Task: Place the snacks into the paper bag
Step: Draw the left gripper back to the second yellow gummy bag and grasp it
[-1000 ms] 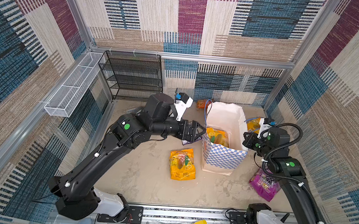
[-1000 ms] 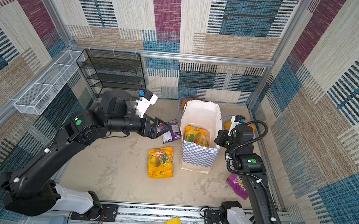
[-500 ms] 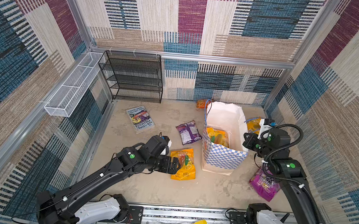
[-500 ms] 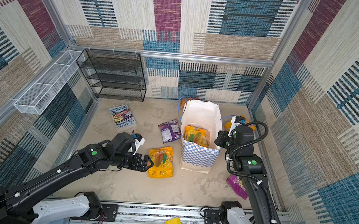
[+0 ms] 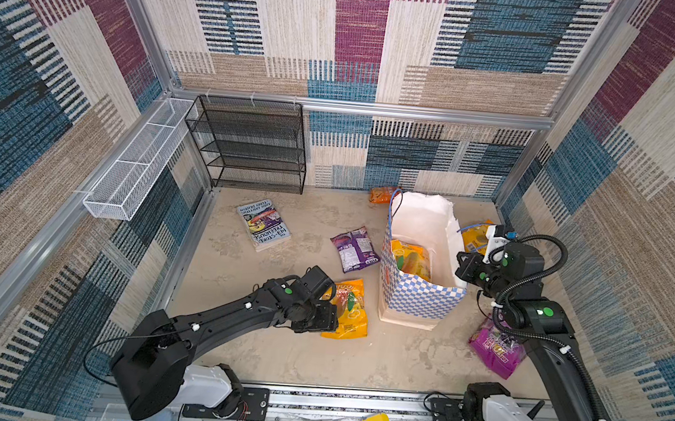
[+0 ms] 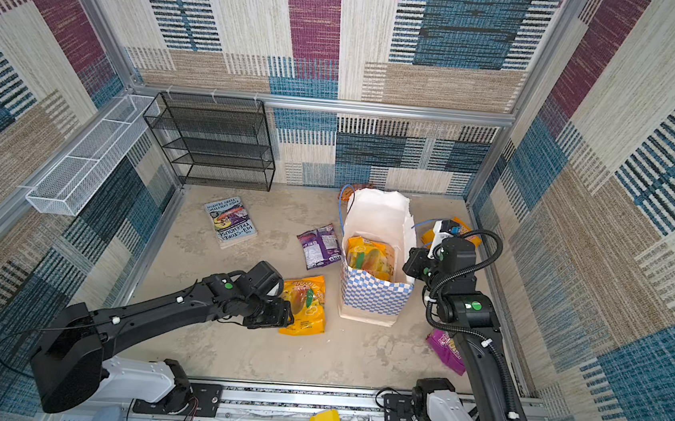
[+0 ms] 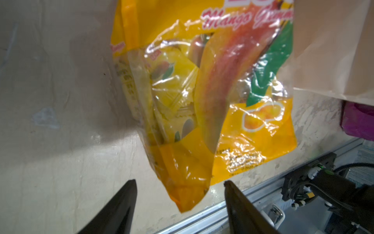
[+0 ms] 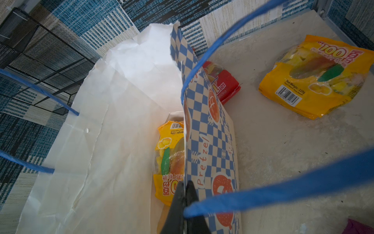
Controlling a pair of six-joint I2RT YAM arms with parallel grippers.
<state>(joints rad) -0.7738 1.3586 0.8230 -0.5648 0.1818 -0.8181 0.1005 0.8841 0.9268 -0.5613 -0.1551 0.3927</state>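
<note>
Paper bag (image 5: 419,300) stands upright, right of centre on the table (image 5: 356,363), with one yellow packet (image 5: 410,261) inside. Right jaws are clenched on its right rim. Left jaws stand apart, astride the near left corner of a mango packet (image 7: 202,101) lying flat just left of the bag. Purple packet (image 5: 355,248) lies farther back.

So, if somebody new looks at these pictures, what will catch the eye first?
The blue-and-white checked paper bag stands open, right of the middle of the floor, with a yellow packet inside and the right gripper shut on its rim. Beside the bag, on its left in both top views, a mango packet lies flat, the left gripper open on either side of its corner.
</note>
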